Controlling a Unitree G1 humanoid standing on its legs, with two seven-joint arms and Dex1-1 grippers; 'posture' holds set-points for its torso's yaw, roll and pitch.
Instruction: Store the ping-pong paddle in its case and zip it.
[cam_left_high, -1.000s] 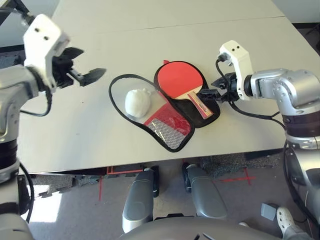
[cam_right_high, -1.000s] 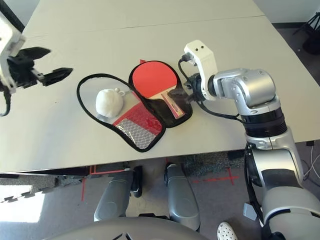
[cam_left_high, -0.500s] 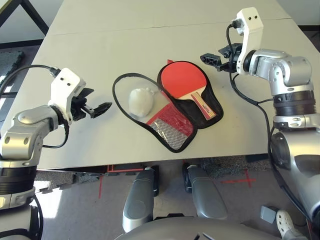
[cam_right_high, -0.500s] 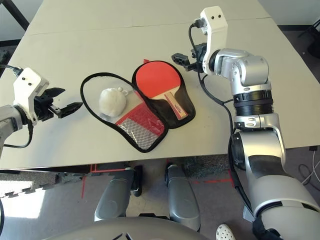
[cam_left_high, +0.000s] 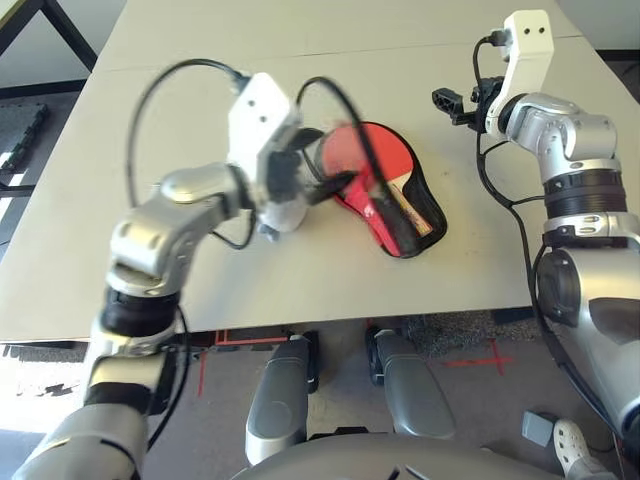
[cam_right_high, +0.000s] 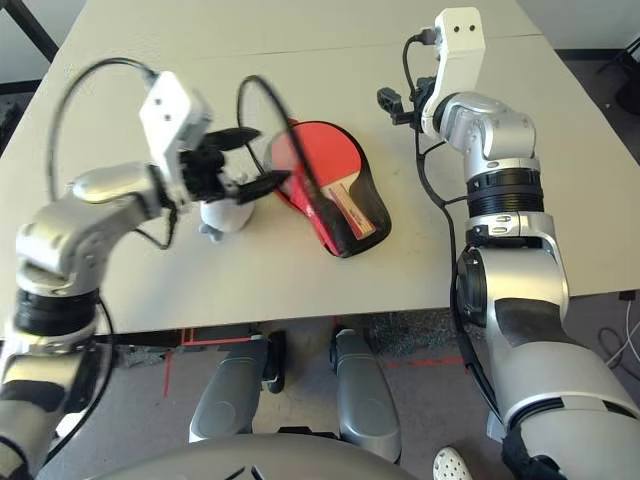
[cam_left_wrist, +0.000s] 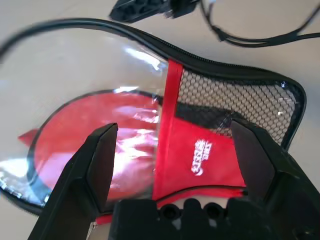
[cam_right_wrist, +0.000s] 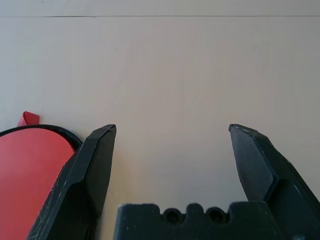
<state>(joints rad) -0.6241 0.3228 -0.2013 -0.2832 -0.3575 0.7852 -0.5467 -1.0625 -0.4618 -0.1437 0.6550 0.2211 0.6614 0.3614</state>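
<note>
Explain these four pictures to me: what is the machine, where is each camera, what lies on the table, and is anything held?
It is a humanoid robot with two arms at a table. Two pictures come from its head, looking down; the other two from cameras on its wrists, looking along the black fingers. On the table lies a red case with a paddle in it, and a fluffy white ball. The left gripper, open, hangs over the case's lid. The right gripper, also open, is over bare table beyond the case. Nothing is held.
</note>
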